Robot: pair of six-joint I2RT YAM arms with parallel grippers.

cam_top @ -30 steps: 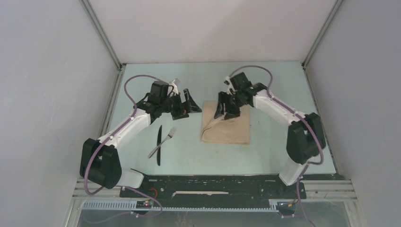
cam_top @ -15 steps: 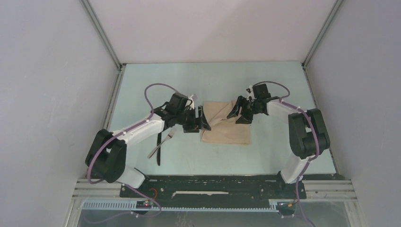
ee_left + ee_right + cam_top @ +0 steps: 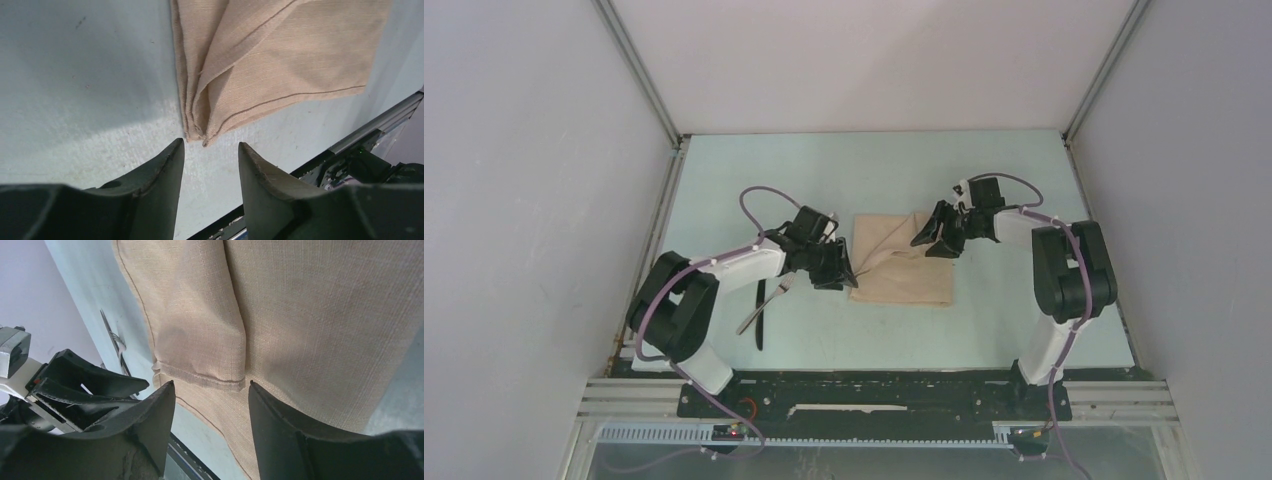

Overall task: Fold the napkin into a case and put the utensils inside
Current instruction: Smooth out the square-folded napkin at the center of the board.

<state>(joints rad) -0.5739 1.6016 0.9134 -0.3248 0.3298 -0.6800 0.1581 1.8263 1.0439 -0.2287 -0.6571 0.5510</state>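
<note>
One napkin (image 3: 906,268), two utensils (image 3: 760,312)

Overhead view looks down; both wrist views closely share the napkin (image 3: 280,60).

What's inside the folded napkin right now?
Only cloth layers show at the edges of the napkin; its interior is covered. The knife and fork lie outside, to its left.

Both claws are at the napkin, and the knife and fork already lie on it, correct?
No. The knife and fork lie on the table left of the napkin, not on it, as the top external view shows. The left claw and right claw are at the napkin.
</note>
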